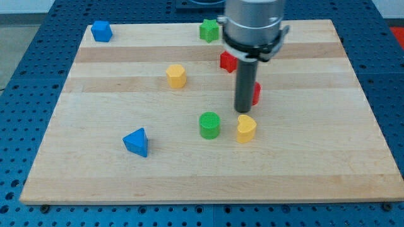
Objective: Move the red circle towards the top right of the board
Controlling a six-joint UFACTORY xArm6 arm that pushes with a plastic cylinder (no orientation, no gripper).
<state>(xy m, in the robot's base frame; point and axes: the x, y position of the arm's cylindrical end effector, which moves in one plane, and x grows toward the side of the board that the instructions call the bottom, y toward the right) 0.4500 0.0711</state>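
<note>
Writing: none legible.
Red: circle [256, 93] behind rod, plus another red block [227, 61].
Others: two each of blue, green, yellow.
Claw: none; rod tip [243, 111] just left of circle.

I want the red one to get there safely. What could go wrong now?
1. The small red circle block is mostly hidden behind my tip, peeking out on the view's right. Pushed off-centre, it could slip sideways and roll away.
2. The yellow heart-shaped block sits just below my tip, so a wrong move might bump it.
3. Another red block lies above my tip, partly covered by the arm, and could get knocked.
</note>
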